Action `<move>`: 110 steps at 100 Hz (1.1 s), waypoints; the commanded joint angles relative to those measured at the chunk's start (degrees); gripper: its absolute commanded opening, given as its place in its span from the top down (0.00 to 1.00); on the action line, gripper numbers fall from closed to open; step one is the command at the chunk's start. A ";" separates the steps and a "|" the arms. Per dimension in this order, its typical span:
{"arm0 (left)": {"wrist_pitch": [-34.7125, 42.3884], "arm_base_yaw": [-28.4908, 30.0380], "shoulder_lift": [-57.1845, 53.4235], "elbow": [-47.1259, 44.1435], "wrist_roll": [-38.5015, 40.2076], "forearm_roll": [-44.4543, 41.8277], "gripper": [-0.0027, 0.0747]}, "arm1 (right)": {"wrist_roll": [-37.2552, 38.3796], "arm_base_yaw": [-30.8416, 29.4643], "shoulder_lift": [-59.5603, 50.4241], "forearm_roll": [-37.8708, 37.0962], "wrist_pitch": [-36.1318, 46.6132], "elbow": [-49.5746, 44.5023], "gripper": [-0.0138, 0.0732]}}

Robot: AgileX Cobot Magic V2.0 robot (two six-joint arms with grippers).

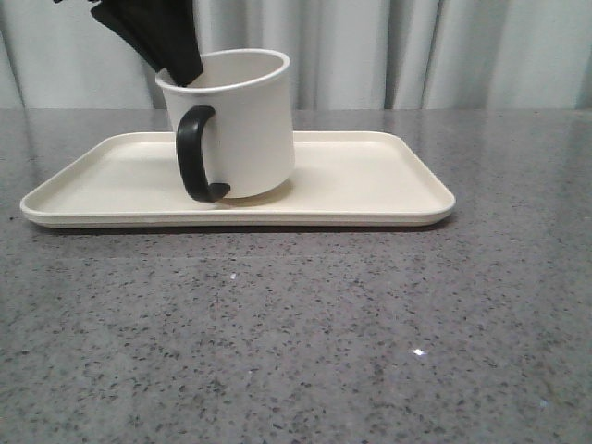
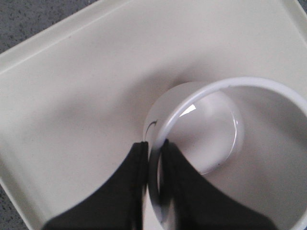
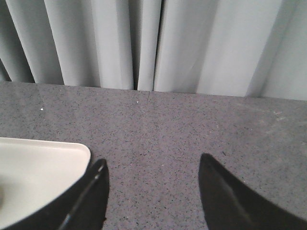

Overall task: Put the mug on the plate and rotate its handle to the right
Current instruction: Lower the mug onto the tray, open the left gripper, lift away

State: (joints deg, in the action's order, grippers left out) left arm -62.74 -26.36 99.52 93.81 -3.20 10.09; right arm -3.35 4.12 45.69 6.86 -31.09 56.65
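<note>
Mug [image 1: 242,125] on plate [image 1: 370,190], left of frame centre, handle [image 1: 194,154] facing viewer. Left gripper [image 2: 153,148] pinches the mug's rim; right gripper [image 3: 152,167] spread apart above the table [image 3: 192,124].

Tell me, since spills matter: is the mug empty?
Empty. The left wrist view looks straight into the mug and shows a bare white bottom; the left gripper pinches its rim.

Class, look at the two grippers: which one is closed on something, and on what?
The left gripper, pinching the rim of the mug, which is over the plate. The right gripper is spread open over bare table, holding nothing.
</note>
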 commanded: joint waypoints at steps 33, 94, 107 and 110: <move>1.54 -0.53 -2.02 2.00 0.01 1.56 0.99 | -0.40 -0.34 -0.11 -0.35 4.21 1.90 0.35; 0.78 -0.53 -2.02 2.00 0.01 1.56 0.99 | -0.40 -0.34 -0.11 -0.35 4.21 1.90 0.35; 0.56 -0.53 -2.02 2.00 0.01 1.68 0.98 | -0.40 -0.34 -0.11 -0.35 4.21 1.90 0.35; 0.56 -0.53 -2.02 2.00 0.01 1.68 0.97 | -0.40 -0.34 -0.11 -0.35 4.21 1.90 0.35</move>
State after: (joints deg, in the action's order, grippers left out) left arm -63.17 -26.36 100.27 93.94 -3.20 10.47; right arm -3.35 4.12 45.69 6.86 -31.09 56.65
